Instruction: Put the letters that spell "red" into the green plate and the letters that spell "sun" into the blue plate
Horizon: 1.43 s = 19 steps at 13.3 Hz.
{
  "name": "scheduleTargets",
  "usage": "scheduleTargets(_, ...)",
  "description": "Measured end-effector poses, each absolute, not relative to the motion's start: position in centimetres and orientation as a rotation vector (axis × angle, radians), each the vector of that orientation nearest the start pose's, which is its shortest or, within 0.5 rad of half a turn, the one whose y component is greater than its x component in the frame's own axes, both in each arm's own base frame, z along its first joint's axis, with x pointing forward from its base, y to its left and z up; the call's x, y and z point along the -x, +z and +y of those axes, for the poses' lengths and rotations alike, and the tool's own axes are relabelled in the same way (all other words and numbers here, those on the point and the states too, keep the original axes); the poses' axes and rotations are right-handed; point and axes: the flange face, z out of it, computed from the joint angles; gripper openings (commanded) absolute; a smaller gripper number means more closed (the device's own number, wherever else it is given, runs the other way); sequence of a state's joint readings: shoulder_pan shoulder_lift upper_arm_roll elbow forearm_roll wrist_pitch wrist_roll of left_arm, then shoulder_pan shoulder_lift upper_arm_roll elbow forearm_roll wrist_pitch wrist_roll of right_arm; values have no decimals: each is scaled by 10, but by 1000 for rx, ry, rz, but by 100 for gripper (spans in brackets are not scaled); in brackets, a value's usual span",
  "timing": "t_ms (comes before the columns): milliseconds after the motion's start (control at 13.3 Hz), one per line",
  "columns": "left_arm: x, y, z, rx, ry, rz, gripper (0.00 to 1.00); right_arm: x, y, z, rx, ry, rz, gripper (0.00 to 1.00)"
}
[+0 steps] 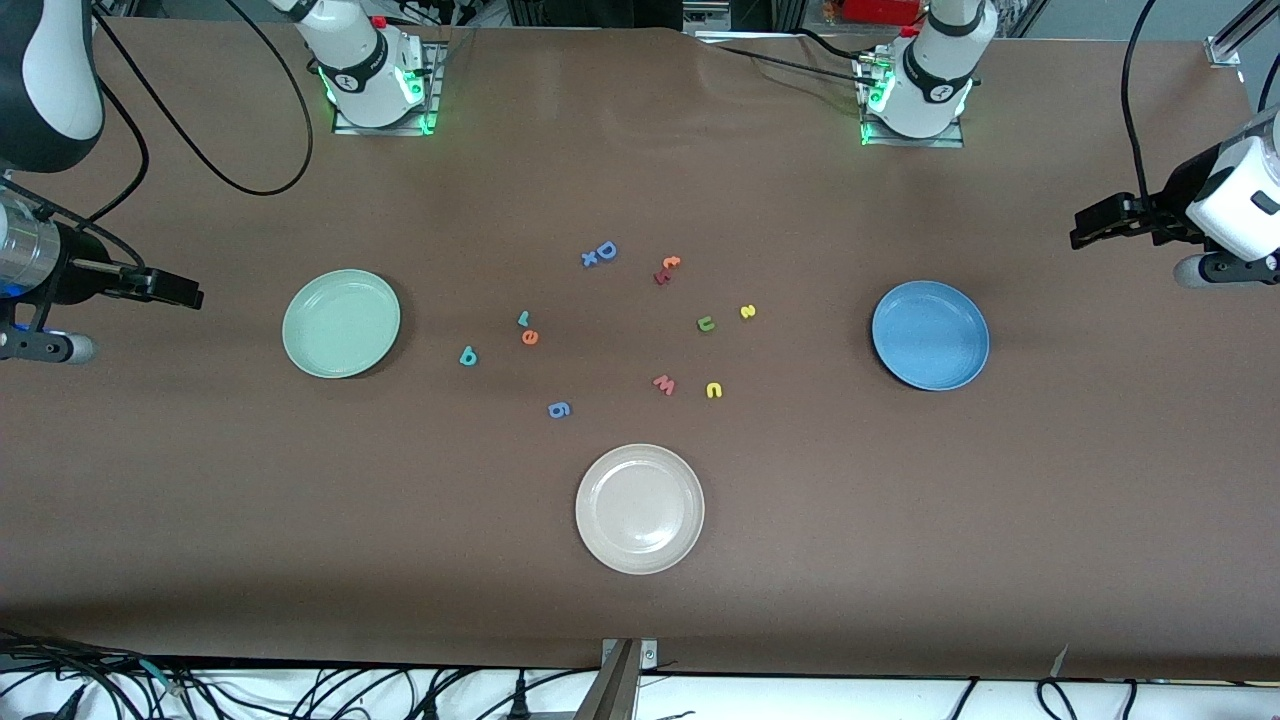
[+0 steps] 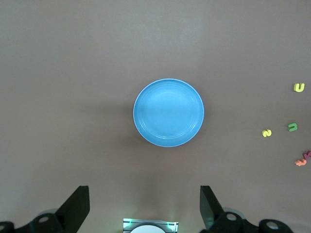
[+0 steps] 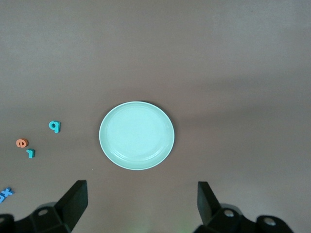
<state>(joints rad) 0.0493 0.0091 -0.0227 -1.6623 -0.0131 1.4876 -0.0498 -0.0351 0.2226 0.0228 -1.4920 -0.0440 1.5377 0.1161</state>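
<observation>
The mint-green plate (image 1: 341, 323) (image 3: 136, 135) lies toward the right arm's end, the blue plate (image 1: 930, 335) (image 2: 168, 112) toward the left arm's end. Between them lie the teal r (image 1: 524, 319), orange e (image 1: 530, 337) and teal d (image 1: 468, 356), nearer the green plate. The yellow s (image 1: 747, 312), olive u shape (image 1: 706, 323) and yellow u shape (image 1: 714, 390) lie nearer the blue plate. My right gripper (image 1: 188, 294) (image 3: 141, 190) hangs open over bare table outside the green plate. My left gripper (image 1: 1082, 234) (image 2: 144, 194) hangs open outside the blue plate. Both hold nothing.
A cream-white plate (image 1: 640, 508) sits nearest the front camera. Other loose letters lie in the middle: a blue D (image 1: 606, 250) with a small blue x (image 1: 589, 259), an orange and dark red pair (image 1: 665, 270), a pink w (image 1: 664, 384), a blue g (image 1: 559, 409).
</observation>
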Motion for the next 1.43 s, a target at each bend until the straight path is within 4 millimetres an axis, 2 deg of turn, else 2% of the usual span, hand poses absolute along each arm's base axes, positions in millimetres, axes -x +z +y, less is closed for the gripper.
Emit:
scheduleTargets(226, -543, 570, 13, 3137, 290, -120, 100, -612, 524, -4, 3161, 286, 181, 100)
scheduleTargets(527, -543, 570, 13, 3137, 291, -120, 100, -623, 499, 49, 3127, 292, 184, 100)
scheduleTargets(828, -543, 570, 13, 3137, 292, -120, 100, -633, 457, 115, 3141, 299, 178, 100)
scheduleTargets(1054, -543, 570, 13, 3137, 292, -120, 100, -628, 427, 155, 3152, 300, 227, 100)
scheduleTargets(1280, -543, 569, 13, 3137, 292, -120, 100, -620, 392, 179, 3150, 246, 228, 99)
scheduleTargets(1431, -543, 568, 13, 3137, 295, -120, 100, -612, 366, 187, 3152, 240, 217, 99)
